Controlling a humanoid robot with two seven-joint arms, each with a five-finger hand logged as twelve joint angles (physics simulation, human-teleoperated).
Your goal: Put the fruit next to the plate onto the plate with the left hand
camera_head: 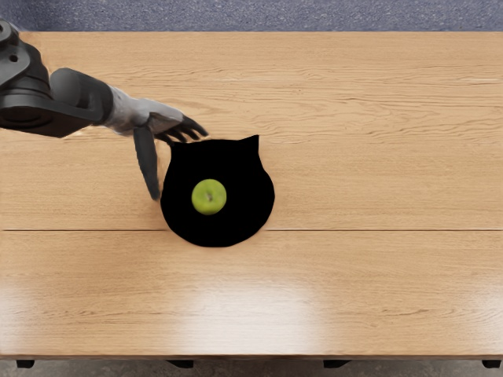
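While the apple (209, 196) is sitting near the middle of the plate (250, 179), below and just right of the fingers (189, 129), the left hand (154, 122) is hovering at the plate's upper-left edge, spread loosely and holding nothing, with bare table (377, 157) lying open to their right.

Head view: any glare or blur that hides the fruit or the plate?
Head view: glare whitens the table only near its front edge, clear of the black plate; the green fruit is sharp, with a small highlight; the left hand, fingers spread, reads clearly.
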